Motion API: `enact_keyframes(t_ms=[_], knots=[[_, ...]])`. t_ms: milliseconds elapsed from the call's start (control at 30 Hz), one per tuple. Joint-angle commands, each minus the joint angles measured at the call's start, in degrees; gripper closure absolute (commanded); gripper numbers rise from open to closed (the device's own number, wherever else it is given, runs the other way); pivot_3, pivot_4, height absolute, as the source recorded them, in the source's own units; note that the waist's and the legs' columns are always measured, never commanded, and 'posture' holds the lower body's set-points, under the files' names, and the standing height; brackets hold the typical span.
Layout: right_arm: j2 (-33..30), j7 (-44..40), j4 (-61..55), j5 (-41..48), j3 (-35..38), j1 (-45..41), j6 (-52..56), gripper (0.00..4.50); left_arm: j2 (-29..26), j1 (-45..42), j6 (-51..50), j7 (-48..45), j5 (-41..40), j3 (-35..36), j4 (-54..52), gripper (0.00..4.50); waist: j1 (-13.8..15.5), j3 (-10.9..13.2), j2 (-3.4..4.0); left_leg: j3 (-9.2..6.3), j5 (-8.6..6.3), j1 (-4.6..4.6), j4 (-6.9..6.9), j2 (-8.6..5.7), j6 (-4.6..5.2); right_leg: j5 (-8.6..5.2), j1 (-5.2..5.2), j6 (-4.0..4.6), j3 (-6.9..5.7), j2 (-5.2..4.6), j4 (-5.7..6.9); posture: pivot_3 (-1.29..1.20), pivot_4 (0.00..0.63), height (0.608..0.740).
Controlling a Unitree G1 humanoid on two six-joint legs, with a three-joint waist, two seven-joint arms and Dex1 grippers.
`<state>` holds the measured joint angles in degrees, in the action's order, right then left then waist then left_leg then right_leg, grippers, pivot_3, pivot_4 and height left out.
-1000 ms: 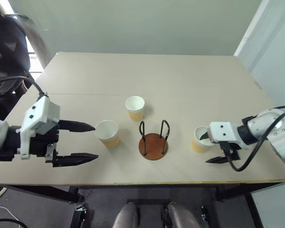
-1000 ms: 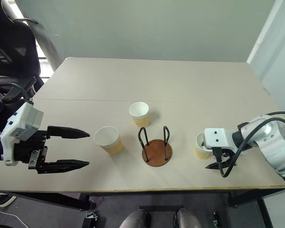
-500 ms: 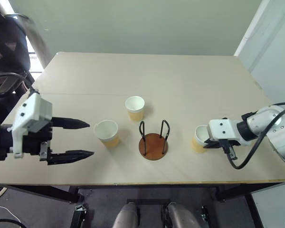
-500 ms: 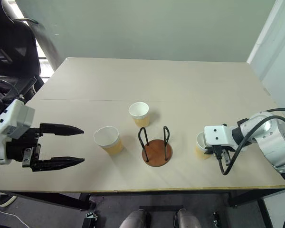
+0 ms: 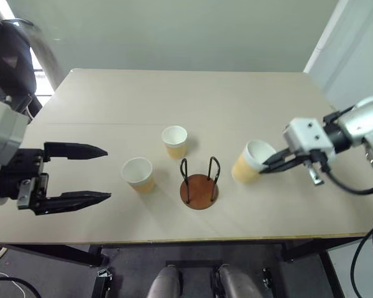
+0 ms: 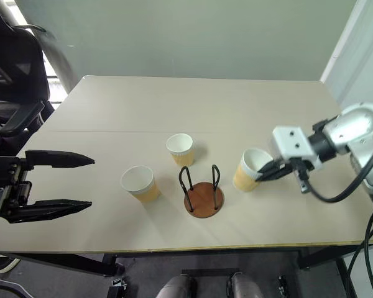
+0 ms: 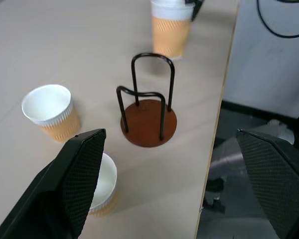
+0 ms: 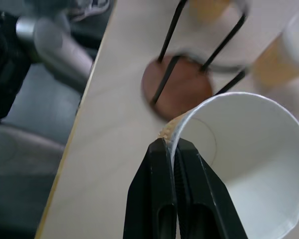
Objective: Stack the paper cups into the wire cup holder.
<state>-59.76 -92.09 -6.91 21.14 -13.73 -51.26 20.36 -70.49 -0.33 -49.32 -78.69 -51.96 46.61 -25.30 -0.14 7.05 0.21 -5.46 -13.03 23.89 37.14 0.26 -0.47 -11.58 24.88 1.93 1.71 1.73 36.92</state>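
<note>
Claw [image 8: 172, 149] pinching cup [image 8: 244, 164] rim (tilted), holder [image 8: 182, 84] beyond

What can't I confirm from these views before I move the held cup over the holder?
- Held cup: its base is out of sight in the right wrist view, behind its own wall; the right gripper pinches the rim.
- Wire cup holder: blurred in the right wrist view, one loop top cut by the edge.
- Nearest cup: partly covered by a left gripper finger in the left wrist view.
</note>
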Motion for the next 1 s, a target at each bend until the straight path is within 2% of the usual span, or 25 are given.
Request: enact_keyframes(t_ms=[33,200,333,500,600,1000], knots=[[-0.11,-0.41,2.64,5.33,0.11,-6.87,-2.15,4.46,0.57,2.35,-0.65,-0.26,1.07,3.13,-1.47,0.00,0.01,0.01,0.02,0.00,0.00,0.00,-0.01,0.00,0.00,0.00,0.00,0.00,0.00,0.00,-0.01,0.00,0.150,0.740],[3.29,-0.41,4.06,9.61,-3.31,-14.34,-4.66,4.46,1.68,8.33,-0.24,-0.45,4.86,5.62,-3.39,0.00,-0.09,0.02,0.05,-0.01,-0.01,-0.01,-0.05,0.05,0.01,-0.07,0.03,0.12,-0.03,0.01,0.01,0.00,0.150,0.740],[7.40,-0.41,3.16,11.60,-6.58,-16.65,-5.44,4.46,2.66,11.10,-0.60,-0.45,5.22,8.02,-5.47,0.00,-0.36,0.01,0.03,0.00,-0.02,-0.03,-0.08,0.09,0.00,-0.09,0.03,0.17,-0.04,0.05,0.02,0.00,0.150,0.740],[14.38,-0.41,5.42,4.70,-9.59,-15.56,-7.40,4.46,4.12,13.01,-1.52,0.92,4.58,9.39,-8.03,0.00,-0.42,0.03,0.06,0.00,-0.02,-0.03,-0.04,0.12,0.01,-0.03,0.03,0.27,-0.04,0.05,0.04,0.00,0.150,0.740],[15.36,-0.41,6.94,2.19,-10.48,-14.98,-9.21,4.46,5.02,14.39,-2.44,1.11,3.86,11.18,-9.81,0.00,-0.25,0.02,0.05,-0.01,-0.02,0.01,-0.01,0.12,-0.01,0.01,0.05,0.31,-0.04,0.05,0.03,0.00,0.150,0.740],[17.59,-0.41,9.06,1.05,-12.71,-14.44,-10.67,4.46,5.00,14.59,-4.97,2.13,0.88,14.97,-11.69,0.00,-0.42,0.02,0.05,-0.01,-0.12,0.01,-0.03,0.16,-0.13,0.07,0.10,0.39,-0.05,0.08,0.04,0.00,0.150,0.740]])
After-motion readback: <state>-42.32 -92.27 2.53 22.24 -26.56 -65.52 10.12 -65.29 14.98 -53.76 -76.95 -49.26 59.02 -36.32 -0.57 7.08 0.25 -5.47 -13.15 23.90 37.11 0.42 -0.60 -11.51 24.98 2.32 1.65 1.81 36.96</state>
